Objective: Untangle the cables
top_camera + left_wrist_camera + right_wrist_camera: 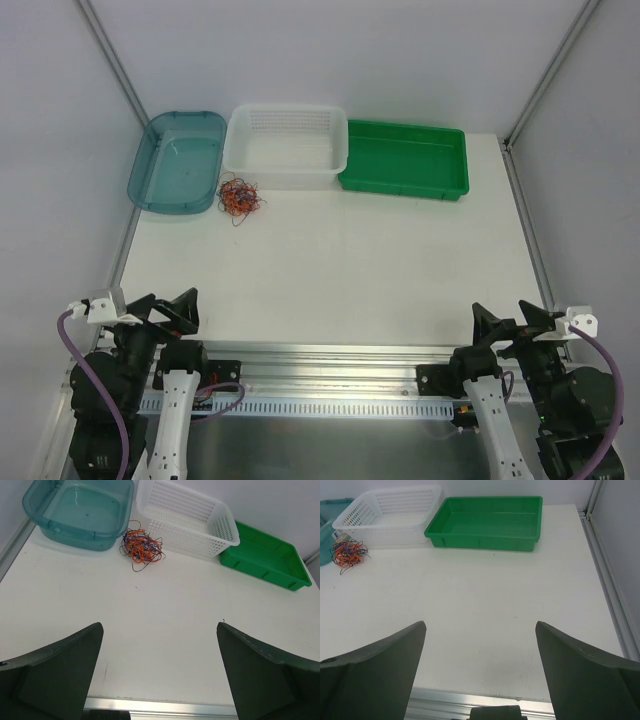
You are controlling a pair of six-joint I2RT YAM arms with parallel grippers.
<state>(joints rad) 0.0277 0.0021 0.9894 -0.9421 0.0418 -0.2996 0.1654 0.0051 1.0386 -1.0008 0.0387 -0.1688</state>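
Left gripper [159, 626] and right gripper [480, 624] rest at the near table [330, 270] edge, jaws spread wide, holding nothing. The cables [239, 198] lie tangled at far left, just beside the teal tub [140, 172] and white basket [287, 150].

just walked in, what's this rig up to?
Nothing is being handled yet. The left end effector and right end effector are both open, back at the near edge of the table. The cables lie in one tangled clump at the far left, just in front of the gap between the teal tub and the white basket. The green tray sits right of the basket. Untangling has not begun.
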